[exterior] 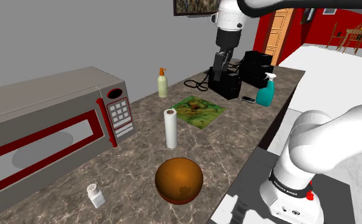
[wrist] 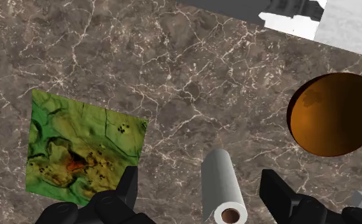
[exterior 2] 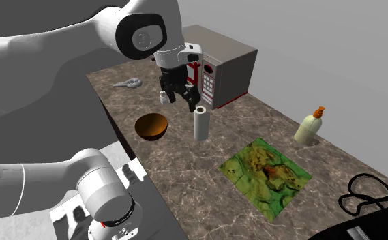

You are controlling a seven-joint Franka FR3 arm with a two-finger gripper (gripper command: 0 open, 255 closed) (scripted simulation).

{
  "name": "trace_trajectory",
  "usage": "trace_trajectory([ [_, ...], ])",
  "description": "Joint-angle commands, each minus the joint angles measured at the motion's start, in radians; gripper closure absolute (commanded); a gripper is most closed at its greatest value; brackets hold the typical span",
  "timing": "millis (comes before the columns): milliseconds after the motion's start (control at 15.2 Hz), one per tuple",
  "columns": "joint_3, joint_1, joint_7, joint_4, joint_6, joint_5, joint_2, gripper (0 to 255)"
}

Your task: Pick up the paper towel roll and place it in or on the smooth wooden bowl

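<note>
Hovering in the shoulder view, the gripper hangs from an arm pointing almost straight down. The roll stands upright on the counter, with the bowl at its six o'clock.

Second exterior view: the gripper is higher than the roll, at its eleven o'clock, spread wide and holding nothing. The bowl is at nine o'clock.

Wrist view: the roll lines up between the fingers, untouched, and the bowl lies beyond one finger.

Best play, I'd say: move sideways over the roll first, then drop straight down, keep the roll centred and close gently around its middle so it doesn't tip.
</note>
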Motion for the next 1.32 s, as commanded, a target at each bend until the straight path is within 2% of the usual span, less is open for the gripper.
trace_trajectory([
  [0, 0.000, 0.000, 0.000, 0.000, 0.000, 0.000, 0.000, 0],
  [594, 0.070, 0.012, 0.148, -0.119, 0.326, 0.068, 0.161, 0],
  [1254, 0.149, 0.013, 0.303, -0.106, 0.661, 0.093, 0.453, 0],
])
